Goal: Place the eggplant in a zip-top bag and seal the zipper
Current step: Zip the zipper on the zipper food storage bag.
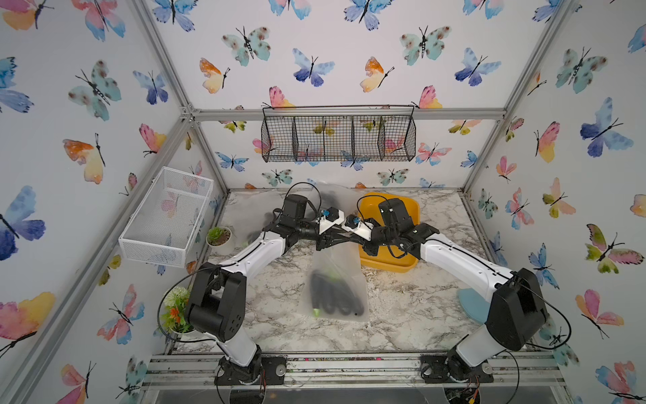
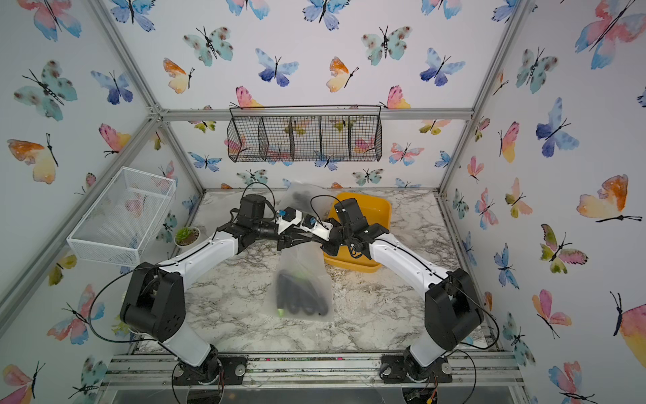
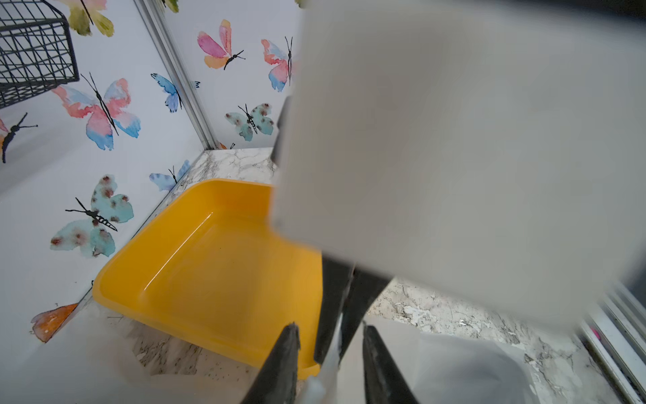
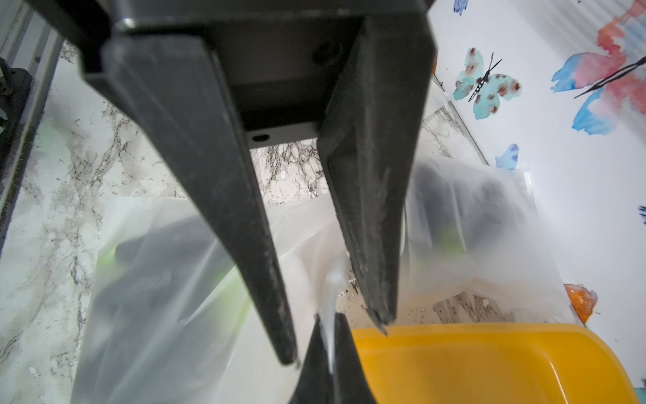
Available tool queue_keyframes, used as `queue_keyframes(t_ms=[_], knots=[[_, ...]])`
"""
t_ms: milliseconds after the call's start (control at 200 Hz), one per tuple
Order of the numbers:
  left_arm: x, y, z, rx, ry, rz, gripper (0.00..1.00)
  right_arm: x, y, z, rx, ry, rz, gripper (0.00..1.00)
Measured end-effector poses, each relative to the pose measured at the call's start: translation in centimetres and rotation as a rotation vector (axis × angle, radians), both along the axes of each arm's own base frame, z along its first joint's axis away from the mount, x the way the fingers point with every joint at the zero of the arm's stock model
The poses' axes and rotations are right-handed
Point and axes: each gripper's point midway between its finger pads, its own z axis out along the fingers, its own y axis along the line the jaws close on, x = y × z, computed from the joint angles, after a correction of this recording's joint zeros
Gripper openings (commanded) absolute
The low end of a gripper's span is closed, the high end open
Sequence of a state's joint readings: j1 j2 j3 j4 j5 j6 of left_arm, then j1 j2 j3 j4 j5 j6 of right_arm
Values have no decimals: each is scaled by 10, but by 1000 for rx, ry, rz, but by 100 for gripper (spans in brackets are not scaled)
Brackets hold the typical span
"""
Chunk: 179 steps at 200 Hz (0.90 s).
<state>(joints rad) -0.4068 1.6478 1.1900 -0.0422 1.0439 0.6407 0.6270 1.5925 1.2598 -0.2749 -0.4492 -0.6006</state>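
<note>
Evidently we have the dark eggplant (image 1: 328, 297) inside the frosted plastic zip-top bag (image 1: 349, 280) on the marble table (image 1: 402, 307), our right gripper (image 4: 328, 325) pinching its mouth, our left gripper (image 3: 330, 327) narrowly apart, the zipper seemingly unsealed.

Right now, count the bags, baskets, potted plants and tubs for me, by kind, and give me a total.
Zip-top bags: 3
Wire baskets: 2
Potted plants: 2
Yellow tub: 1
Total: 8
</note>
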Motion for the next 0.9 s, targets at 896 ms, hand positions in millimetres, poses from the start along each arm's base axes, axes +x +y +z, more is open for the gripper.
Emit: queue_keyframes(t_ms=[896], knots=[[14,9,-7,52,45,60,0,18,-9,7,-8,-60,-75,4]])
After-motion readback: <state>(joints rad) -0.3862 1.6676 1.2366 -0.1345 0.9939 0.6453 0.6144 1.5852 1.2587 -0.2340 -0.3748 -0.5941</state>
